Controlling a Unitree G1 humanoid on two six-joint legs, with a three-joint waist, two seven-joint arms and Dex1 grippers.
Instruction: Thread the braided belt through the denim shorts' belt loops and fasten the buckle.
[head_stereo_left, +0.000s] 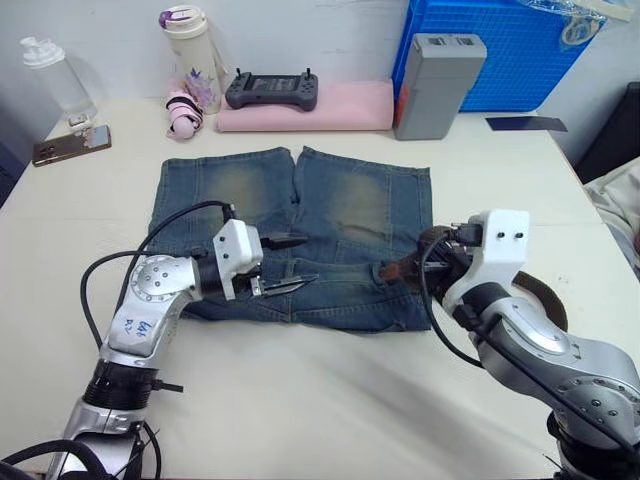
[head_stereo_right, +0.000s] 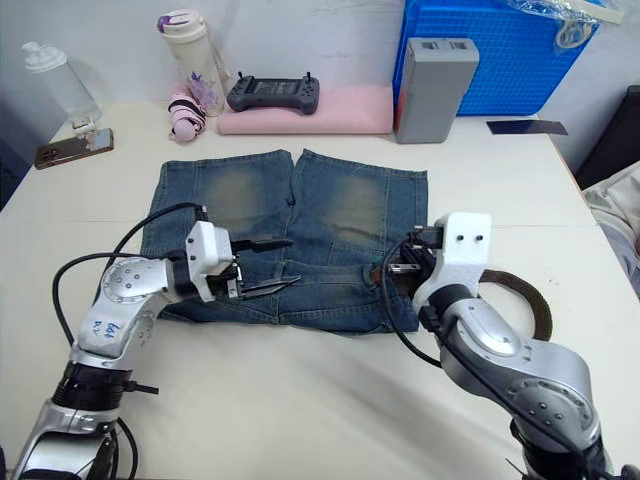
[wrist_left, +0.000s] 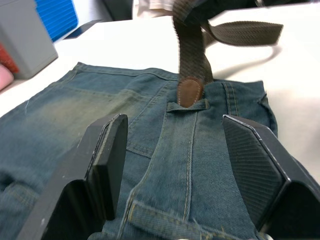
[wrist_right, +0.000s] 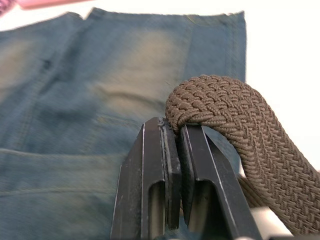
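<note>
my right gripper (wrist_right: 172, 131) is clamped tight on the braided belt (wrist_right: 225, 115), which loops over its fingers. left gripper (wrist_left: 175, 165) is spread wide with nothing in it, poised over the waistband. denim shorts (head_stereo_left: 300, 235) lie flat mid-table, waistband toward me. the belt's tan tip (wrist_left: 189, 93) sits at a belt loop (wrist_left: 187, 106) near the shorts' 4 o'clock corner, with the slack curling off at 3 o'clock. the belt looks soft and floppy with a grippy weave, so i'd take hold close behind the tip. can't make out the buckle, or whether the tip has entered the loop.
</note>
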